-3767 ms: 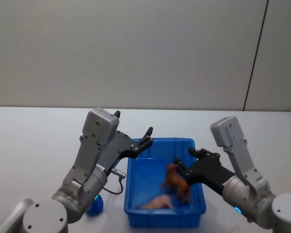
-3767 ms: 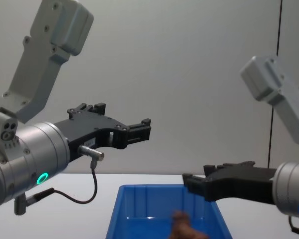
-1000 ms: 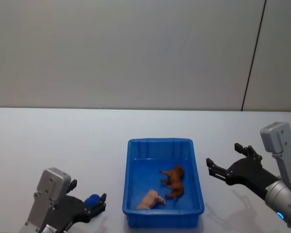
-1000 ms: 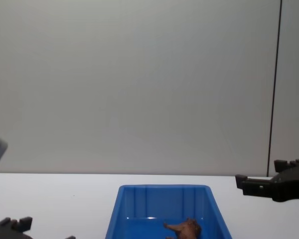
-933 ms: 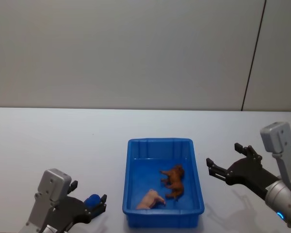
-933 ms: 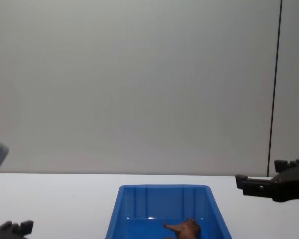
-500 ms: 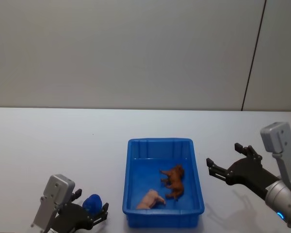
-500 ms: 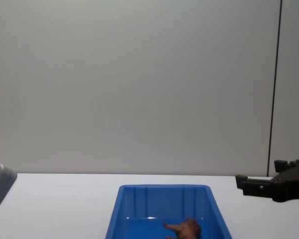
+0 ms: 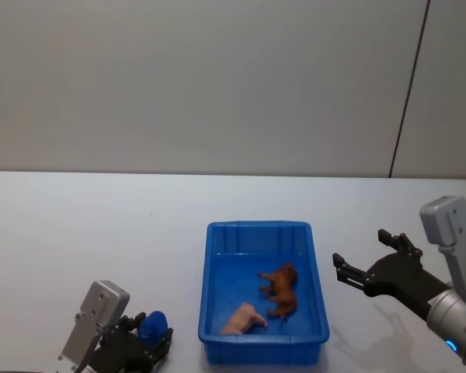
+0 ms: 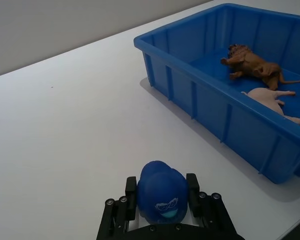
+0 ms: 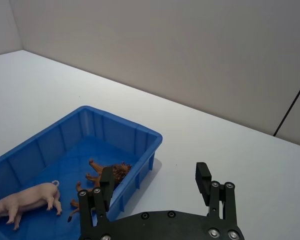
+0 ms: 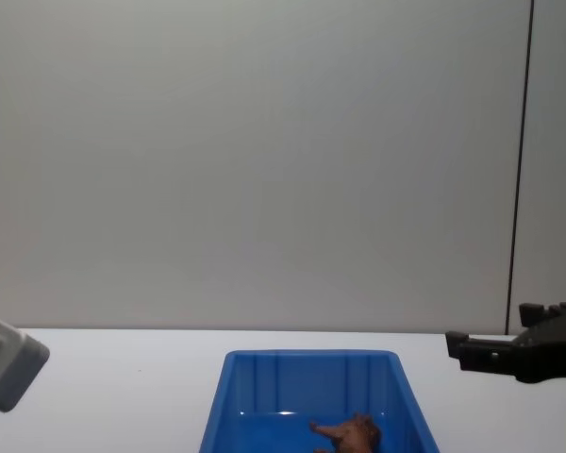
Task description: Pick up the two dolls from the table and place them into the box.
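Left gripper [image 9: 144, 347]: seen low at the near-left of the tabletop [image 9: 101, 233], just left of the box [image 9: 318, 303]; fingers pressed against a small blue rounded object [image 10: 162, 197] with a printed face mark, held between them; in the left wrist view the pads are seen touching both of its sides.
Right gripper [image 9: 353, 276]: held to the right of the box, apart from its rim, above the tabletop; fingers spread, nothing between them; the same is seen in the right wrist view [image 11: 155, 182] and at the right edge of the chest view [image 12: 481, 351].
Box: blue bin set at the middle of the tabletop, long side running away from the robot; both dolls are held inside it.
Brown doll [image 9: 280, 286]: lying on the box floor toward the right wall, nearer the right gripper, well apart from the left gripper; tufted head is seen toward the far end in the right wrist view [image 11: 107, 175].
Pink doll [image 9: 244, 320]: lying on its side on the box floor near the front wall, just beside the brown doll, apart from both grippers; seen also in the right wrist view [image 11: 25, 200].
Contact between dolls: cannot be told.
Tabletop around box: white, plain.
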Motion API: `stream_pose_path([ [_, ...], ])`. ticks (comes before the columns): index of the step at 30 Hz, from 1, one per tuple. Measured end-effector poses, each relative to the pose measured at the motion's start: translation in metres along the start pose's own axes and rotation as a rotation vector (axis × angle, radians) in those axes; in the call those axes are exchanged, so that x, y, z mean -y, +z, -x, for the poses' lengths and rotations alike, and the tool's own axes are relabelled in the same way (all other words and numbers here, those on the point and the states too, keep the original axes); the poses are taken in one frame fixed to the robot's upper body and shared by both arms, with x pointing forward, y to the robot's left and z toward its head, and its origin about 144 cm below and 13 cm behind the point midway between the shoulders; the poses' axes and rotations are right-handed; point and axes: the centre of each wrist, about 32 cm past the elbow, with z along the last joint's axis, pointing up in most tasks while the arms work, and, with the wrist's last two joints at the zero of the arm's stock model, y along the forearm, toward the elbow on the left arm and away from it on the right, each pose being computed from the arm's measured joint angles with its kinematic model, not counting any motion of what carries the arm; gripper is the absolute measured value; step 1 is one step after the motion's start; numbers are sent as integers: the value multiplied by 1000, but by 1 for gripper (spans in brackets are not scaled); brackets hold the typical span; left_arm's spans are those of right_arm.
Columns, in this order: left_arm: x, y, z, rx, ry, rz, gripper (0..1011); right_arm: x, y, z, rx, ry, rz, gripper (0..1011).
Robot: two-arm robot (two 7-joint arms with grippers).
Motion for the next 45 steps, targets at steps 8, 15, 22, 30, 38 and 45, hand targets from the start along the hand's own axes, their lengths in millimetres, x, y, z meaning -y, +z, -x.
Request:
stream_pose_path([
  [8,2,5,-3,21,-9,-11,534,0,0,0,0,0,0,1001],
  [15,4,20,-5,61,-6,21,496,0,0,0,0,0,0,1001],
  [22,8,43,-6,117,-1,79,447,0,0,0,0,0,0,1001],
  [30,19,79,-4,191,-30,166,393,0,0,0,0,0,0,1001],
  [38,39,111,5,261,-102,242,451,0,0,0,0,0,0,1001],
  [45,57,130,15,299,-157,281,670,0,0,0,0,0,0,1001],
])
